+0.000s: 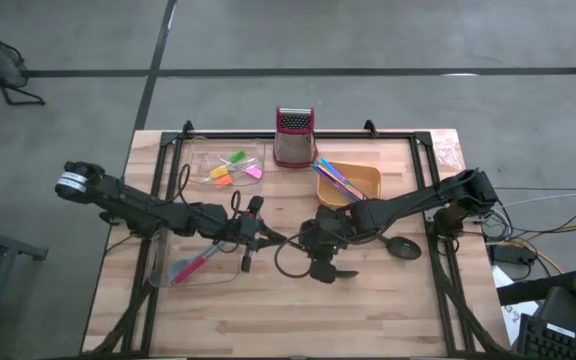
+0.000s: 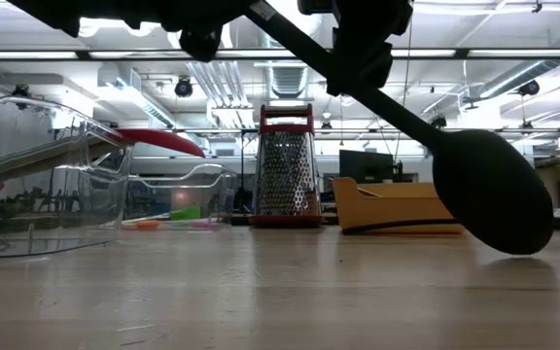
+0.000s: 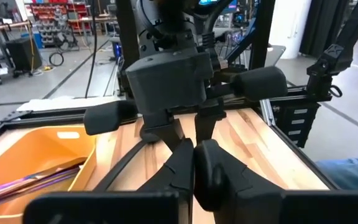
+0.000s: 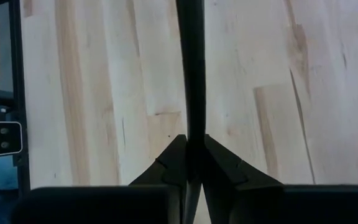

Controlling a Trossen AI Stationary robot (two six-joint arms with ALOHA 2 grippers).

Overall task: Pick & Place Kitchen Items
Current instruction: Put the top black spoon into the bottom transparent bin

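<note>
While the right hand (image 1: 318,243) pinches the black spoon (image 1: 404,247) handle, its long axis runs across the worktop (image 1: 368,310); the left hand (image 1: 258,236), apparently pressed together, sits opposite at the free end.

Your long black spoon (image 2: 474,185) is hanging tilted, bowl low near the tabletop, handle rising toward centre.

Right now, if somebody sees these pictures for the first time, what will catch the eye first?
The two dark arms meet at the table's middle: the right gripper is shut on a long black spoon, held above the wood, its bowl low on the right. The left gripper is shut close in front of it. Behind stand a red-topped grater and an orange bowl of sticks.
</note>
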